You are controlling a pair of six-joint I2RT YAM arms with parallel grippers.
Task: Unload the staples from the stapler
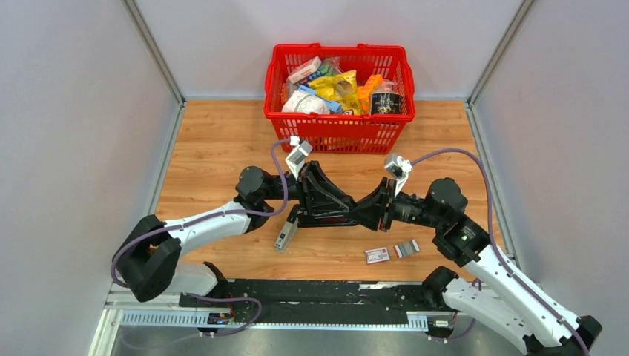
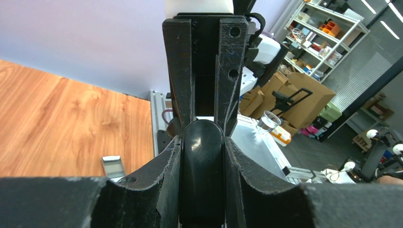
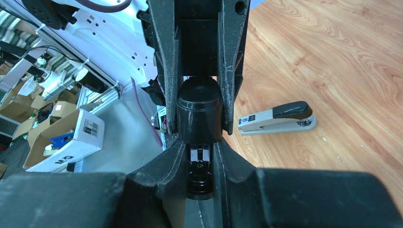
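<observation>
Grey walls enclose a wooden table point(image 1: 215, 148), with a full red basket point(image 1: 339, 133) at upper centre. At mid-frame the left gripper point(image 2: 202, 142) and the right gripper point(image 3: 198, 142) both clamp a black stapler point(image 1: 347, 211). A grey stapler point(image 1: 285, 236) lies below-left of them. The staples point(image 1: 406, 248) lie on the table at lower right, beside a small box point(image 1: 377, 255).

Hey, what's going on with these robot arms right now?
The left claw and the right claw are both clamped on one black stapler, holding it in the air between them. A second, grey stapler lies on the table below. Some silvery staples and a small box lie to its right. Whether the held stapler is empty can't be seen.
</observation>
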